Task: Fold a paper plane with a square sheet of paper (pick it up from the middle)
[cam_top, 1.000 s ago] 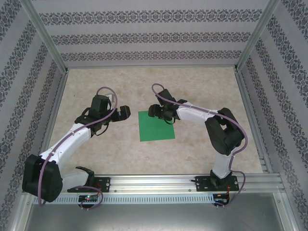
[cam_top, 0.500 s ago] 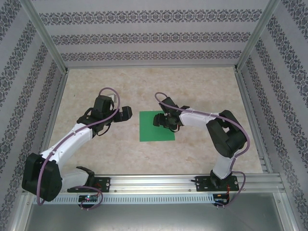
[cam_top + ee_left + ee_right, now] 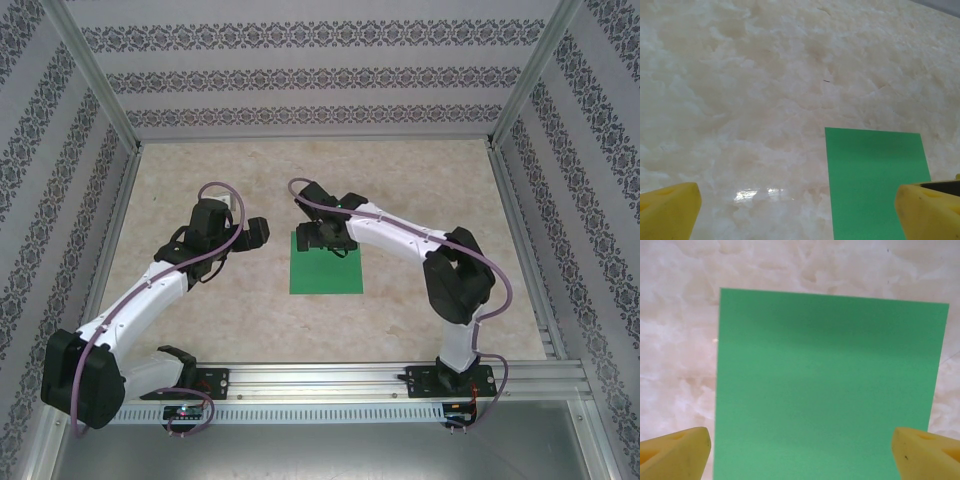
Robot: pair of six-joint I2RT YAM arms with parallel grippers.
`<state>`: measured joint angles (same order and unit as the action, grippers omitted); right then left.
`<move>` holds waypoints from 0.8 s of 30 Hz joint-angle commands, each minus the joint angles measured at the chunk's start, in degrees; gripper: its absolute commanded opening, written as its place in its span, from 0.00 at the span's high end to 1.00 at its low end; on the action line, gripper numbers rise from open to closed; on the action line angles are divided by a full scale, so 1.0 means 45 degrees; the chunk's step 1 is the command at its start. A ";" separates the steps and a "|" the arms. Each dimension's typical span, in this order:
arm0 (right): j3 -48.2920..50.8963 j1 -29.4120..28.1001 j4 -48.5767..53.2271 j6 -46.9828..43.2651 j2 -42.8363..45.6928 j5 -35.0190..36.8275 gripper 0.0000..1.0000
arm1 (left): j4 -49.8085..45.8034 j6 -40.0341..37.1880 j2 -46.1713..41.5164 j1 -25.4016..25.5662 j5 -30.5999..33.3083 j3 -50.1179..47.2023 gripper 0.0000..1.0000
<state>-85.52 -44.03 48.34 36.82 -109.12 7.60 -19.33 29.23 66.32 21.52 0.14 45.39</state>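
Right wrist view: right gripper [image 3: 801,452] has jaws spread wide w/ nothing held; the square sheet of paper [image 3: 830,385] lies flat on the table [image 3: 675,340] just below & ahead of it, spanning most of the gap btwn the yellow fingertips [image 3: 675,450]. Left gripper [image 3: 799,212] is also wide open & empty, w/ the sheet ahead, off toward its right finger.

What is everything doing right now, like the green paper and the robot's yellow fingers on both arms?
paper: flat on the table, unfolded, not picked up.
left fingers: open wide, holding nothing, just left of the paper.
right fingers: open wide, holding nothing, over the paper.
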 commanded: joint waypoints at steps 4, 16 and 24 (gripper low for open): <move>-0.0831 -0.0098 0.1509 0.0143 -0.1286 0.0132 0.03 | 0.0203 -0.0437 -0.0354 0.0134 0.0308 -0.0167 0.00; -0.1582 -0.0138 0.1431 0.0256 -0.2642 -0.0606 0.02 | -0.0059 -0.1209 0.0119 0.0128 -0.1133 0.0219 0.00; -0.0931 -0.0047 0.0466 0.0685 -0.3354 -0.1276 0.02 | -0.0060 -0.1123 0.0398 0.0139 -0.1228 0.0310 0.00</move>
<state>-90.96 -44.14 53.25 38.00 -122.69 4.16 -19.38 25.47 67.75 21.52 -4.27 45.17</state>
